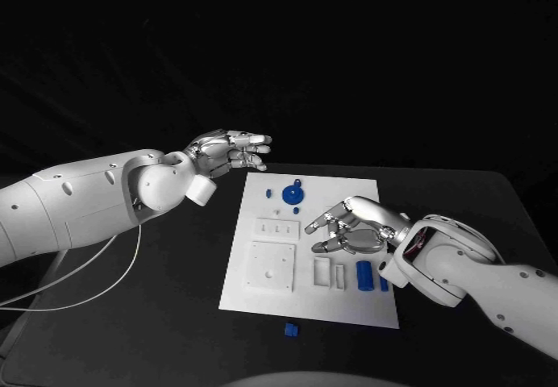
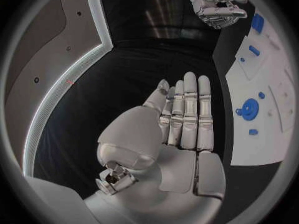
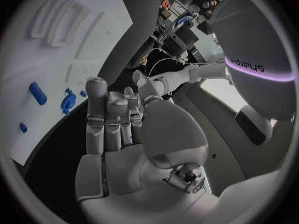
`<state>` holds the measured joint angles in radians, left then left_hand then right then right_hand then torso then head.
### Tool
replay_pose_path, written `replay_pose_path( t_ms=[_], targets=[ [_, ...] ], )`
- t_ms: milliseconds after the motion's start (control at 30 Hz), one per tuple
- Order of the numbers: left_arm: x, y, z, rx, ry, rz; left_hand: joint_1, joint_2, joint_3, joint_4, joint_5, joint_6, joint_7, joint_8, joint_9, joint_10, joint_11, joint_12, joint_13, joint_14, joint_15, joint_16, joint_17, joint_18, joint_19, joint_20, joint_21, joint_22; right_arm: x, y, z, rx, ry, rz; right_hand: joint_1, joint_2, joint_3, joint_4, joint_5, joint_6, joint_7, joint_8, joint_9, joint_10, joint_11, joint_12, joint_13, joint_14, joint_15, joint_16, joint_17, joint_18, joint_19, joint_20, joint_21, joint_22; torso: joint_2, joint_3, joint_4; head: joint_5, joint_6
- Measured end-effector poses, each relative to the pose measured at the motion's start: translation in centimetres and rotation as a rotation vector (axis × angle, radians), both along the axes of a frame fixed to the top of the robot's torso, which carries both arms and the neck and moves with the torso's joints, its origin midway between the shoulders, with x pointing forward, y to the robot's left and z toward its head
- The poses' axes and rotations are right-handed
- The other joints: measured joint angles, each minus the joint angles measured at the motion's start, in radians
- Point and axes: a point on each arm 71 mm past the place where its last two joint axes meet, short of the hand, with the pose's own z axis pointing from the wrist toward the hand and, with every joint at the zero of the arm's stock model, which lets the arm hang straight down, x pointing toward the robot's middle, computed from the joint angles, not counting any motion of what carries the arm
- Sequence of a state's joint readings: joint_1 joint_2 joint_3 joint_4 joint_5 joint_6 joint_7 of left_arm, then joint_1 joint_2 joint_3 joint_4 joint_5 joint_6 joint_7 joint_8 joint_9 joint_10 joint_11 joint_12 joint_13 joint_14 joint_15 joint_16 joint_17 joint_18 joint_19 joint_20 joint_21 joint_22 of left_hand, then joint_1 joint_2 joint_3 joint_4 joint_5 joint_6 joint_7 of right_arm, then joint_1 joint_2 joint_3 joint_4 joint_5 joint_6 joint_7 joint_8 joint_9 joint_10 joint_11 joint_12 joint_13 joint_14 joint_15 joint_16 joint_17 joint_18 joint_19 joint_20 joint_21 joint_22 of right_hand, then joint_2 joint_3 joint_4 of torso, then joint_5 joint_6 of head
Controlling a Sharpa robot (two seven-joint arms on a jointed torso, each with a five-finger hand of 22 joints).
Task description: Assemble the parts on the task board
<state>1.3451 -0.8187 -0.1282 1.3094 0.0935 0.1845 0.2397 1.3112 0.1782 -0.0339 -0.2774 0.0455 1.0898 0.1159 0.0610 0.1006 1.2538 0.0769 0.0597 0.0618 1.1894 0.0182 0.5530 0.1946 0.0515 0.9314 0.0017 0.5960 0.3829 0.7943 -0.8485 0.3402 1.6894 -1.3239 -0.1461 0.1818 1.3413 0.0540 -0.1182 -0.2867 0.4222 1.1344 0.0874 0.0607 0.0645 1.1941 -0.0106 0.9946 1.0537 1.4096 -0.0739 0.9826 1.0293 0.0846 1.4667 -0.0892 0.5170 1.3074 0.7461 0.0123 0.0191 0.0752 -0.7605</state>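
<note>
The white task board lies in the middle of the black table. A round blue part stands near its far edge, with a small blue piece beside it. A blue cylinder lies at the board's right side, just on the near side of my right hand. That hand hovers over the board's right half with fingers spread and nothing in them. My left hand floats beyond the board's far left corner, fingers straight and empty. The right wrist view shows the right hand, the round part and an oblong blue part.
One loose blue part lies on the table just off the board's near edge. A white cable loops under my left arm at the table's left. The board has several pale raised blocks and slots.
</note>
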Motion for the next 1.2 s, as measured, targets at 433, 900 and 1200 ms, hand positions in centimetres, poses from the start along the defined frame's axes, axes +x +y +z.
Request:
replay_pose_path(
  t_ms=[433,900,1200],
  targets=[
    [0.1,-0.2,-0.4,0.016,-0.005,0.021,0.004,-0.004,0.0,0.0,0.0,0.0,0.0,0.0,-0.002,0.0,0.0,0.0,0.0,0.0,0.0,0.0,-0.002,0.0,0.0,0.0,0.0,0.0,-2.1,1.3,-2.7,-0.149,-0.022,0.069,-0.009,-0.03,0.053,0.001,-0.008,0.0,0.0,0.0,0.0,0.0,0.0,0.0,-0.001,0.003,-0.003,0.0,0.0,0.0,0.0,0.0,-0.006,0.0,-0.003,-0.0014,-0.0006,0.009,-0.01],
    [0.0,-0.6,-1.0,0.038,-0.009,0.024,0.004,-0.005,0.0,0.0,0.0,0.0,0.0,0.0,-0.004,-0.003,-0.004,0.0,0.0,0.0,0.0,0.0,-0.003,0.0,0.0,0.0,0.0,-0.002,-4.9,3.8,-6.6,-0.335,-0.058,0.15,-0.026,-0.048,0.061,0.004,-0.043,0.028,-0.01,0.0,0.001,0.006,-0.005,-0.005,-0.002,0.003,-0.003,-0.005,-0.005,0.0,0.0,0.0,-0.022,0.0,-0.004,-0.0011,0.0,0.022,-0.022],
    [-0.1,-0.8,-1.3,0.046,-0.007,0.023,-0.002,-0.011,0.002,0.002,0.0,0.0,0.0,0.0,-0.005,-0.003,-0.004,0.0,0.0,0.0,0.0,0.0,-0.004,0.0,0.004,0.004,-0.004,-0.004,-6.5,4.6,-7.9,-0.411,-0.065,0.133,-0.053,-0.091,0.077,0.078,-0.087,0.062,-0.022,0.0,0.001,0.028,-0.014,0.006,0.01,0.011,-0.011,-0.005,-0.003,0.0,0.0,-0.007,-0.026,0.0,-0.003,-0.0014,-0.0014,0.03,-0.038]
  ],
)
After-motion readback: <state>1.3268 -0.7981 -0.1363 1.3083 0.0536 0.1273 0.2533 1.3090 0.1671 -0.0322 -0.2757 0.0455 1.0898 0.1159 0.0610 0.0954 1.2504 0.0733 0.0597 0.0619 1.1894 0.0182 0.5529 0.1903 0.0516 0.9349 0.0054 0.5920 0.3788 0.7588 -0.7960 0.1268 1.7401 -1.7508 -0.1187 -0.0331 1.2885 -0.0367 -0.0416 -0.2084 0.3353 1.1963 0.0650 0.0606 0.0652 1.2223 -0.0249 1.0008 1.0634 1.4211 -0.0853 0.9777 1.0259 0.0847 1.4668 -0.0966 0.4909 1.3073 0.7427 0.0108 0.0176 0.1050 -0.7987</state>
